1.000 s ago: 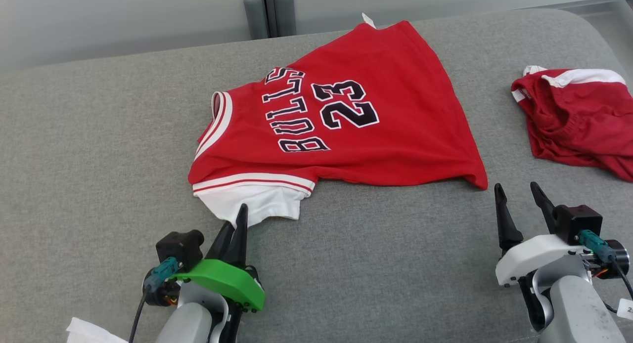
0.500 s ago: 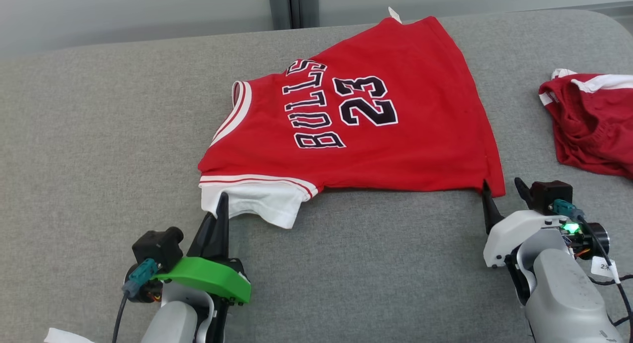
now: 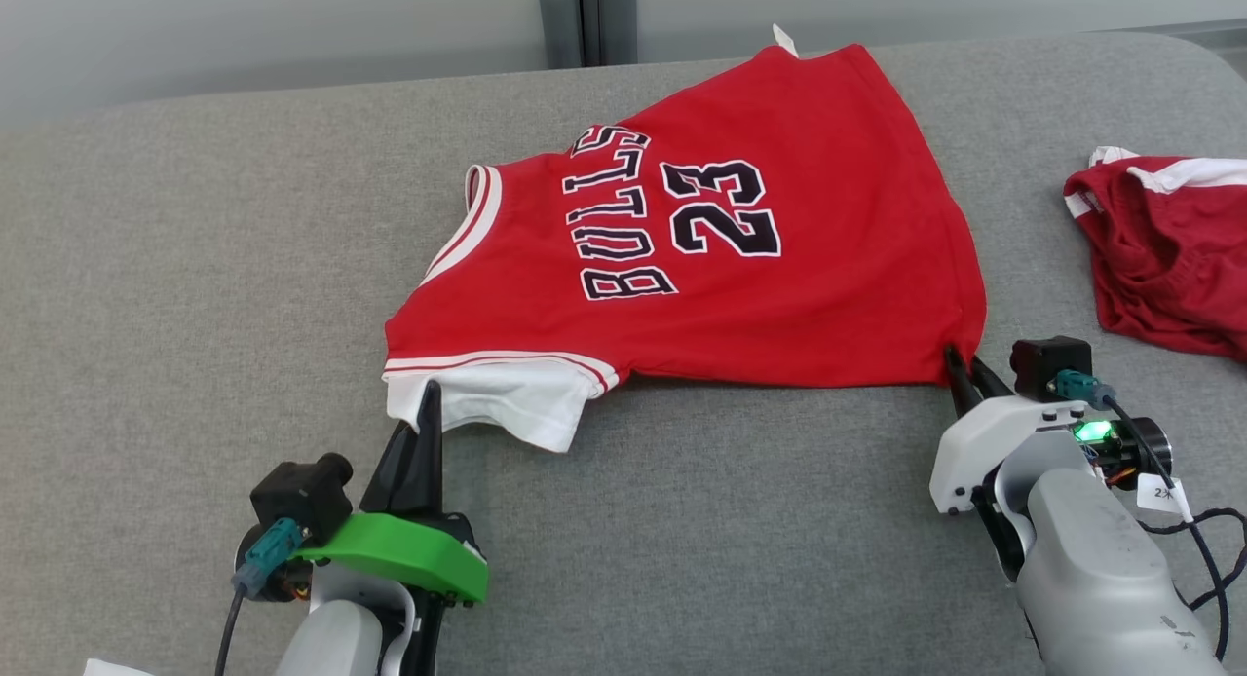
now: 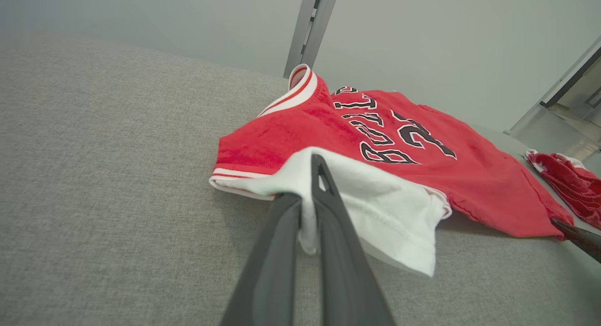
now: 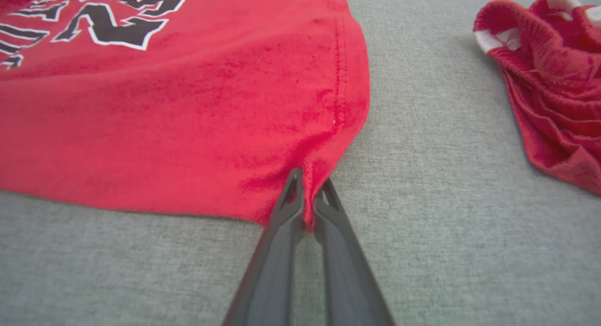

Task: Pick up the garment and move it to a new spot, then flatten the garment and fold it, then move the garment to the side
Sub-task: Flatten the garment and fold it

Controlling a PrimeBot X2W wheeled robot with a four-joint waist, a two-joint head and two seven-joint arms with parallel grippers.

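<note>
Count: 1 jersey (image 3: 779, 296), 1 pair of red shorts (image 3: 1169, 257), so 2 garments. 2 grippers: left gripper (image 3: 427, 403), right gripper (image 3: 964, 369), 2 dark fingers (image 5: 277, 251) each, 4 total. 1 grey fabric surface (image 3: 195, 267). 1 white scrap (image 3: 112, 669) at bottom-left edge.

Red shorts (image 3: 1169, 257) on grey upholstery (image 3: 195, 267)

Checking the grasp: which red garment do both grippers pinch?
The BULLS 23 jersey: left gripper on its white sleeve, right gripper on its hem corner. The shorts lie apart.
</note>
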